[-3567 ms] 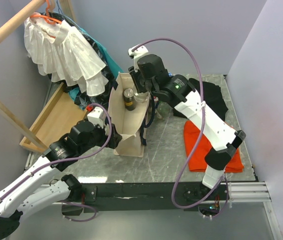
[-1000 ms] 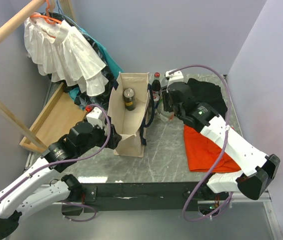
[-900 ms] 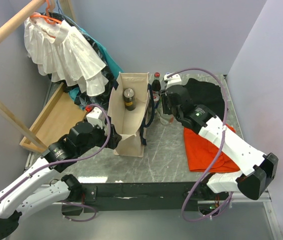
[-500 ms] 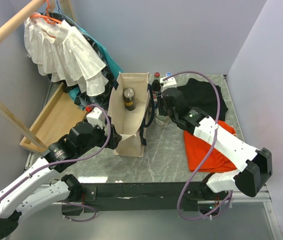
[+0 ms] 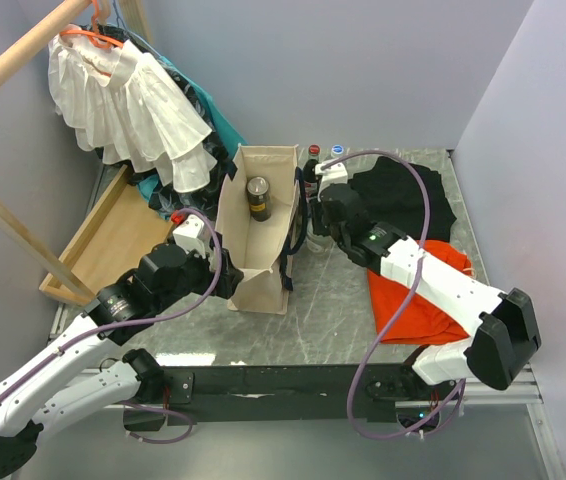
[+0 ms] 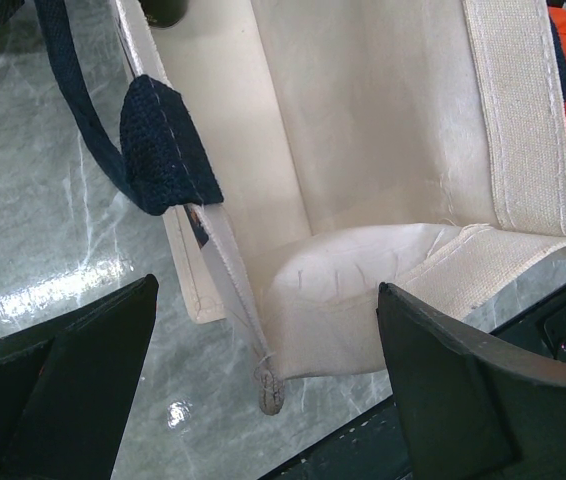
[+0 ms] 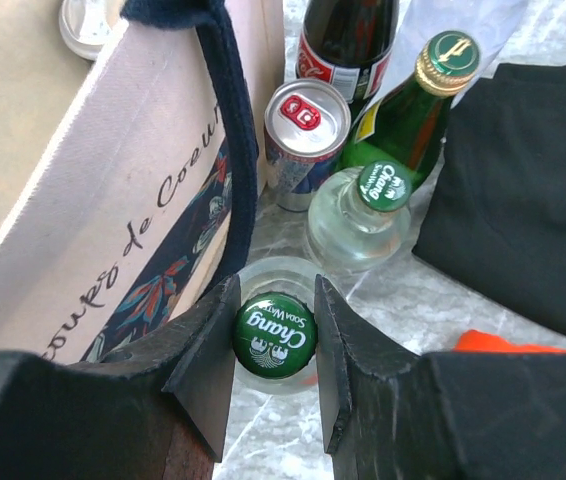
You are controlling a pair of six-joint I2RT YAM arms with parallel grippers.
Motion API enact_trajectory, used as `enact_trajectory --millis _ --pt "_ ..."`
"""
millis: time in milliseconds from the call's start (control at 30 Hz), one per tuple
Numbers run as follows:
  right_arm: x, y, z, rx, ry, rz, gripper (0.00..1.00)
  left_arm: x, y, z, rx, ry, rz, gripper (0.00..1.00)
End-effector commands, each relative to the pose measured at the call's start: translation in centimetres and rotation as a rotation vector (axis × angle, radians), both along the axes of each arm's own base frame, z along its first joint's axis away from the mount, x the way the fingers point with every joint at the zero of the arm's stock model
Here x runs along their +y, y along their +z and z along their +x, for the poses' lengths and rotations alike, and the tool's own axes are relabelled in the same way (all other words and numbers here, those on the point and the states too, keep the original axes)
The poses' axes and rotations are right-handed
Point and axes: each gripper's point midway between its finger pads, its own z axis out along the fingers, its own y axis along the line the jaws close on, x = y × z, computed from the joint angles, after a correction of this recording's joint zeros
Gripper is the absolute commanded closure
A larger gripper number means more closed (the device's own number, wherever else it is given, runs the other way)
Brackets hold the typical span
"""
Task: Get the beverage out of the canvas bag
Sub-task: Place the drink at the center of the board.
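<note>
The cream canvas bag (image 5: pixel 253 250) stands upright at table centre with a dark can (image 5: pixel 258 196) inside. My right gripper (image 7: pixel 274 340) is shut on the green Chang cap of a clear glass bottle (image 7: pixel 274 335), just right of the bag's printed side (image 7: pixel 93 200) and its navy strap (image 7: pixel 233 120). In the top view that gripper (image 5: pixel 315 225) sits beside the bag. My left gripper (image 6: pixel 266 330) is open, and its jaws straddle the bag's near corner (image 6: pixel 363 260) without closing on it.
Behind the held bottle stand a second Chang bottle (image 7: pixel 363 215), a red-topped can (image 7: pixel 306 140), a green bottle (image 7: pixel 418 100) and a cola bottle (image 7: pixel 343 40). Black cloth (image 5: pixel 403 195) and orange cloth (image 5: pixel 423 295) lie to the right. White ruffled garment (image 5: pixel 123 100) hangs at far left.
My right arm left the bag's mouth, came down on its right side and has shifted left, closer to the bag, with the bottle in its jaws. The left arm has not moved.
</note>
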Motion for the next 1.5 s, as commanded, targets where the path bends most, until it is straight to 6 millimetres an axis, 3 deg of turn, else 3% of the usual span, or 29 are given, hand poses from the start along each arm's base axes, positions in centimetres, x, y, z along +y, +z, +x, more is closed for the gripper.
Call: enact_trajectory --millis 0,167,600,1100,1467 --pt "1.5 5.3 2.4 -0.19 -0.015 0.143 1.0 0.0 0.2 -0.2 0.0 -0.007 0.006 0.04" --pt "1.7 3.9 2.6 -0.171 -0.007 0.114 1.0 0.0 0.2 -0.2 0.0 -0.003 0.006 0.04" --pt "2.3 3.7 3.5 -0.219 0.003 0.128 1.0 0.1 0.1 -0.1 0.002 0.001 0.011 0.04" --pt "2.9 1.3 4.3 -0.223 0.005 0.113 1.0 0.2 0.1 -0.1 0.0 0.007 0.012 0.04" --pt "3.9 0.9 4.6 -0.246 0.026 0.113 1.0 0.2 0.1 -0.1 0.001 0.013 0.012 0.04"
